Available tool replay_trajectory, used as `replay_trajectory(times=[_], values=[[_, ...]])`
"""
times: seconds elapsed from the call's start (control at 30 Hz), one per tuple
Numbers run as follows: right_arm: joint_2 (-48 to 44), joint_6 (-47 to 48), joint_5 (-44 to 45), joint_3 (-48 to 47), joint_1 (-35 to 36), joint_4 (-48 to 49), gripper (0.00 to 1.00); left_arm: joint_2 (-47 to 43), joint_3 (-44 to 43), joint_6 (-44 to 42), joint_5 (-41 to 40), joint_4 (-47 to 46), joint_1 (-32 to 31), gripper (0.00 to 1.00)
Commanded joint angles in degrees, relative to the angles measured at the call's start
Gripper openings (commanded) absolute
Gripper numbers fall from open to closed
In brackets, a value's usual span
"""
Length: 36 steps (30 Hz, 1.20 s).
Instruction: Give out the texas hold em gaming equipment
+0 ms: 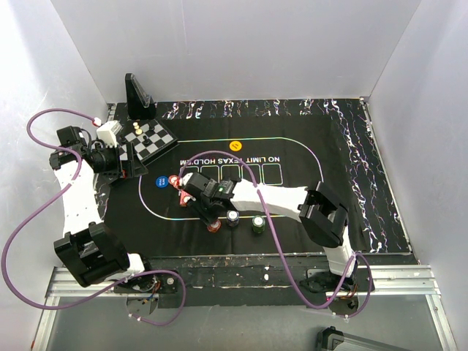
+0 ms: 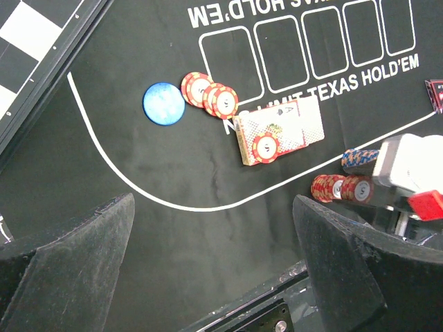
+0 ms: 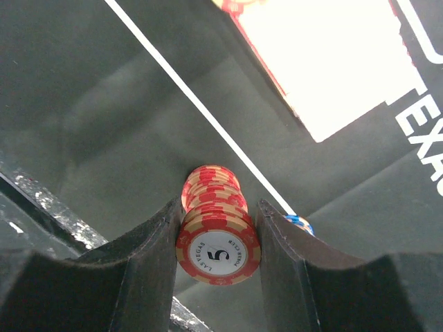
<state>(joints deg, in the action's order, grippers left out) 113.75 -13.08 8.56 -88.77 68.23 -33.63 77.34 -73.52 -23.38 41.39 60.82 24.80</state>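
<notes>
Chips, red, in a short stack (image 3: 218, 242), are gripped by the right fingers (image 3: 160, 249), which press on both of its sides. The face toward the wrist camera reads 5. The stack is at the near side of the mat (image 1: 292, 197), just by the mat's white oval line (image 3: 173, 83). A green stack (image 1: 259, 224) stands beside it on the same near side.

Cards (image 2: 280, 124) lie face up left of the mat's middle, with one red chip (image 2: 265, 146) on top. Four overlapping red chips (image 2: 210, 95) and a blue chip (image 2: 164, 104) lie toward the mat's left end. An orange button (image 1: 235, 145) sits on the mat's far side. The left fingers (image 2: 97, 242) are spread wide above the mat's left end, holding nothing. A chessboard (image 1: 148, 141) sits at the mat's far left corner.

The mat is black with white lettering and lies on a table (image 1: 351, 117) with a black marbled cover. White walls (image 1: 241, 51) close in three sides.

Only the wrist views show the cards, which the right arm hides from above. Only the top view shows the button and the walls.
</notes>
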Motion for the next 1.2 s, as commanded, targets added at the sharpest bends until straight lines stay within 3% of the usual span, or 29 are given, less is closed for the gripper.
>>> replay_trajectory(times=[0.0,0.33,0.6,0.9,1.17], values=[[-3.63,1.65,0.76,-5.79,-0.72,-1.26,0.20,-2.19,0.74,-0.62,0.54,-0.79,0.17,1.00],[-1.35,1.22,0.41,-14.05,-14.07,-3.11,0.15,-1.67,1.45,-1.67,0.62,-0.70,0.16,1.00],[10.68,1.65,3.48,-27.40,-27.17,-5.57,0.15,0.09,1.71,-2.46,1.24,-0.44,0.16,1.00],[23.43,0.08,1.64,-37.96,-34.38,-6.98,0.14,2.46,1.45,-4.84,0.98,-0.61,0.25,1.00],[28.72,-0.63,-0.29,-41.93,-35.27,-9.35,0.14,5.19,0.83,-4.66,2.30,-1.05,0.16,1.00]])
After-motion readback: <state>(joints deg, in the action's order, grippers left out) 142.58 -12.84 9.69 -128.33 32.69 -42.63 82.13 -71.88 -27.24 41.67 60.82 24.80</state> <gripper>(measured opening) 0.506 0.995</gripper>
